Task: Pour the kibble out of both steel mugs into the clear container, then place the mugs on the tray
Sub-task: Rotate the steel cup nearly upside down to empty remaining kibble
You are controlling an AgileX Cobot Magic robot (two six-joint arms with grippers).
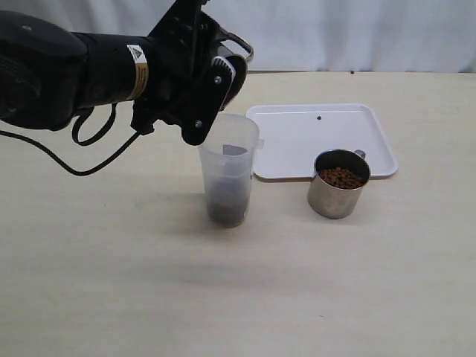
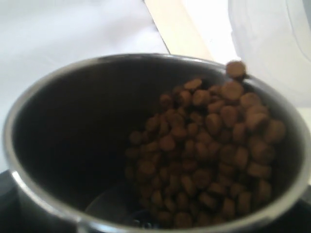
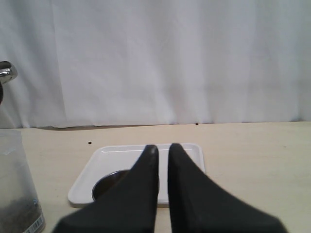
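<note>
The left gripper (image 1: 202,97) is clamped on one steel mug (image 2: 73,136), tipped over the clear container (image 1: 229,167), with kibble (image 2: 204,145) piled at its lip. Rigid, slick steel needs a firm hold across the wall. The full second mug (image 1: 336,195) stands right of the container, perhaps touching the tray (image 1: 297,137). The right gripper (image 3: 163,154) is nearly closed and empty.

A sticker (image 1: 137,71) is on the black arm (image 1: 74,67). At its top is a small black triangle sign (image 1: 135,52), the kind that means "watch out". The part below it is yellow-brown with tiny print, too small to read.

In the right wrist view, a little white label (image 3: 35,221) sits near the bottom of the container (image 3: 14,184). It has dark marks on it, but they are too blurry to read.
</note>
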